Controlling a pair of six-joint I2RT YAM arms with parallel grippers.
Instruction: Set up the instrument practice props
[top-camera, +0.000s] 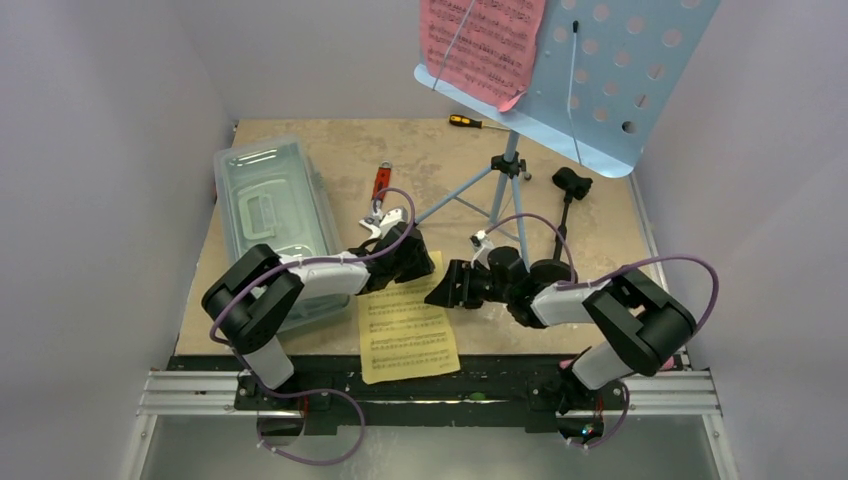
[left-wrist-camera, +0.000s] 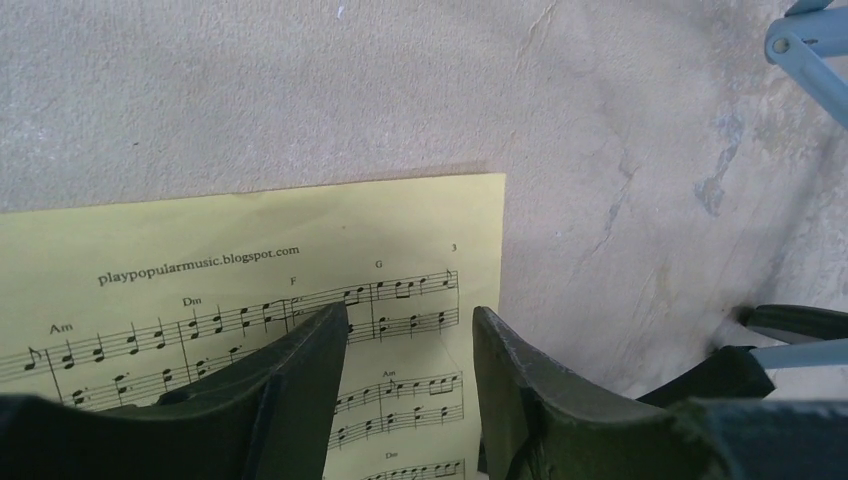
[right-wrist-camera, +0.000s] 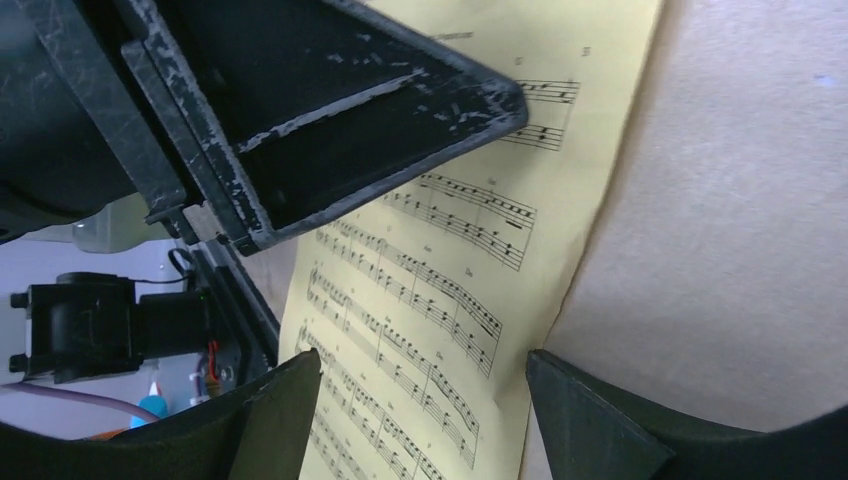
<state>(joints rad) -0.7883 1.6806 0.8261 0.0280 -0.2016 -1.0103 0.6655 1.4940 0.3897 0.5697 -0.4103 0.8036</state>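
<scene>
My left fingers (left-wrist-camera: 290, 390) half open above top right corner of yellow sheet-music page (left-wrist-camera: 200, 230), lower centre of top view. My right fingers (right-wrist-camera: 600, 430) wide open, straddling its right edge.

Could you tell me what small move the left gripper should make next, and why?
Probably close the left gripper on the yellow sheet: its open jaws straddle the page's right edge near the far corner, where it lies flat.

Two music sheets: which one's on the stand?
The pink sheet, propped on the light blue music stand. The yellow sheet lies flat on the table.
</scene>
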